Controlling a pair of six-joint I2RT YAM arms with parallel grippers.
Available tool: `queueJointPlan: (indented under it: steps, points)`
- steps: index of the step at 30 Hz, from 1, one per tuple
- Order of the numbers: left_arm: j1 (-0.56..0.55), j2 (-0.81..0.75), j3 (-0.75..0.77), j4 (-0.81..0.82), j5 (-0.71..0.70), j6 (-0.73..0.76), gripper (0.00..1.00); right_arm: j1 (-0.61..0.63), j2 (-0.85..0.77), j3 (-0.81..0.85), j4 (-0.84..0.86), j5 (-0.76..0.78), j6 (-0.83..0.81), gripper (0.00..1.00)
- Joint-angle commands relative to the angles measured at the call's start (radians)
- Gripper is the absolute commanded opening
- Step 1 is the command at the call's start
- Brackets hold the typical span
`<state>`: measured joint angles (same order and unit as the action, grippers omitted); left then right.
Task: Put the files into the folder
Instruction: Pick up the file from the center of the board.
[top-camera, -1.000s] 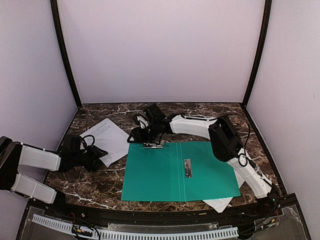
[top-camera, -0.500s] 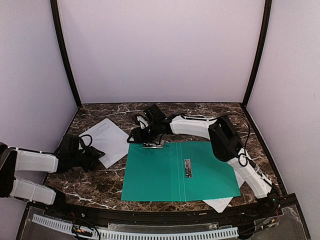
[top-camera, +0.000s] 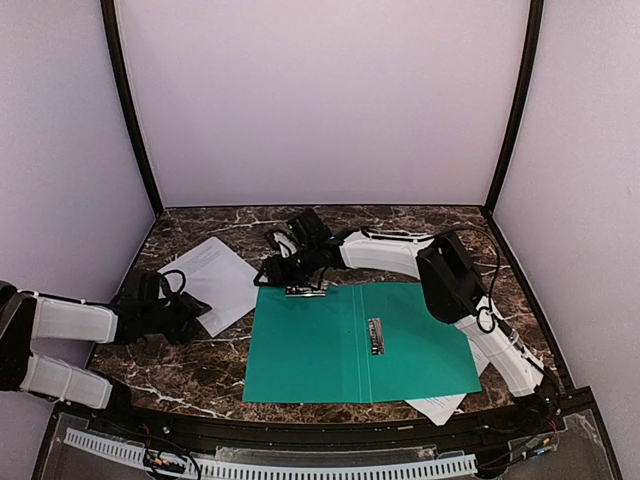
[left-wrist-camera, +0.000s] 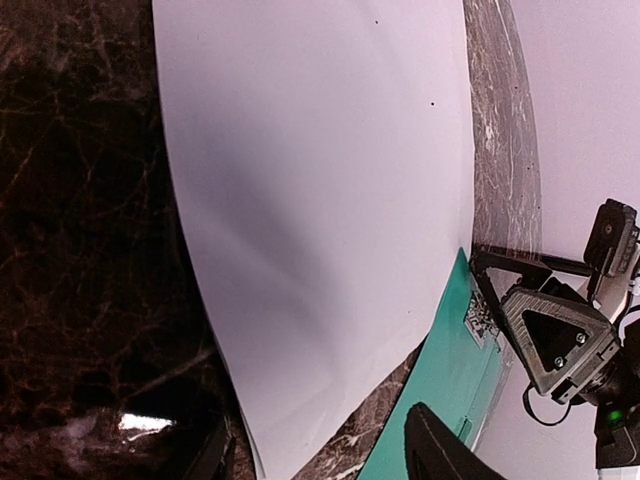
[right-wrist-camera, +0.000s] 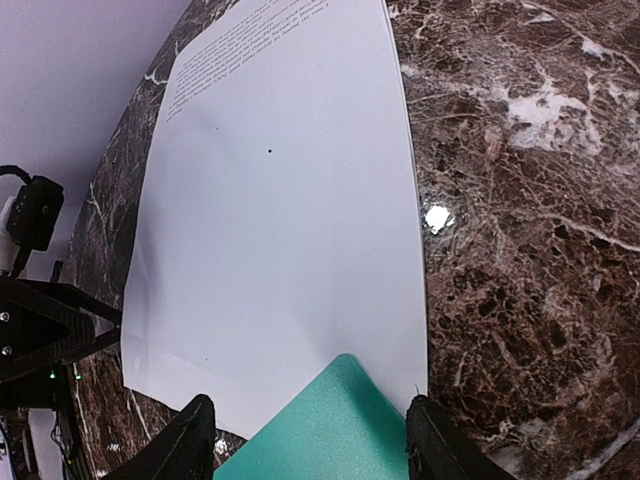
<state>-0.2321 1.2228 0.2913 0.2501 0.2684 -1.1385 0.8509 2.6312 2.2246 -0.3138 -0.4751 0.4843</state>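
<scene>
Retreat a little leftward leaves the left fingers (left-wrist-camera: 435, 450) wide and empty at the white sheet (top-camera: 215, 275) on the bench (top-camera: 400, 225), while the right fingers (right-wrist-camera: 185, 440), also wide, wait unmoved at the open green folder (top-camera: 310, 345), nothing filed.

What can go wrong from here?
The white paper sheet lies flat on the marble table; the open left gripper at its edge may crumple it or miss.
The second white sheet is mostly buried under the teal-green plastic folder, hard to grasp.
The open right gripper straddles the folder's far corner and may shove it.
</scene>
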Motion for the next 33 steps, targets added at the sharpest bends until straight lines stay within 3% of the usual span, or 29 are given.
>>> queueJointPlan:
  steps: [1, 6, 16, 25, 33]
  points:
    - [-0.002, 0.074, -0.026, -0.029, -0.001, -0.035, 0.58, 0.017, 0.006, -0.025, -0.03, -0.011, 0.008, 0.63]
    - [-0.002, 0.111, -0.041, 0.049, 0.019, -0.066, 0.55, 0.017, 0.006, -0.028, -0.03, -0.013, 0.01, 0.63]
    - [-0.001, 0.038, -0.05, 0.108, -0.002, -0.06, 0.51, 0.019, 0.007, -0.028, -0.028, -0.016, 0.012, 0.62]
    - [-0.001, 0.064, -0.038, 0.191, 0.017, -0.034, 0.35, 0.019, 0.003, -0.037, -0.028, -0.017, 0.008, 0.62]
    - [-0.001, 0.063, -0.026, 0.209, 0.03, -0.033, 0.3, 0.019, 0.0, -0.042, -0.03, -0.014, 0.008, 0.62]
